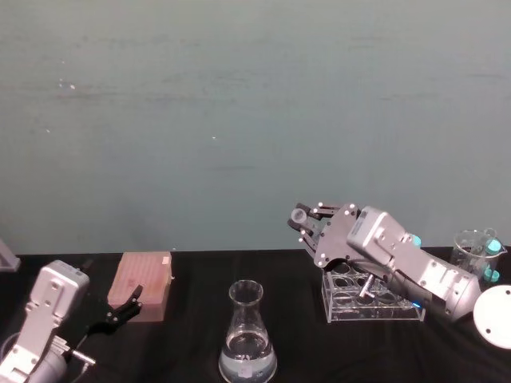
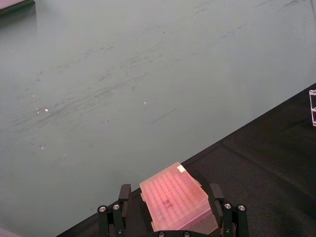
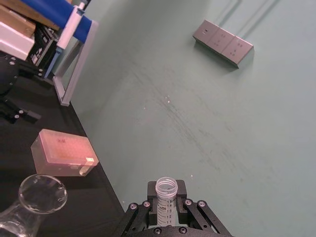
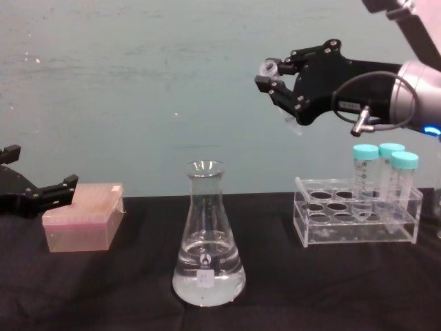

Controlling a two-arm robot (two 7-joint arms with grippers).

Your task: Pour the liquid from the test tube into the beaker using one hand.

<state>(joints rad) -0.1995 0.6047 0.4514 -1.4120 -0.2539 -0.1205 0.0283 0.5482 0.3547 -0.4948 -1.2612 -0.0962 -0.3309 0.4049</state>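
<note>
On the left of the worktop (image 4: 331, 296) the left tool (image 1: 126, 307) rests with fingers spread, holding nothing, just beside a pink tip box (image 4: 83, 219); the beaker (image 4: 207, 255) stands mid-worktop with clear liquid (image 4: 207, 281) in its base; above and right of its mouth, with nothing between, the right tool (image 4: 275, 74) is clamped on the test tube (image 4: 267, 67); below that arm a clear rack (image 4: 358, 227) holds teal-capped tubes (image 4: 386, 172).

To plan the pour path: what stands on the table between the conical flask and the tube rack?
Nothing: the chest view shows bare black tabletop between conical flask and tube rack. The right gripper holds the test tube above it.
</note>
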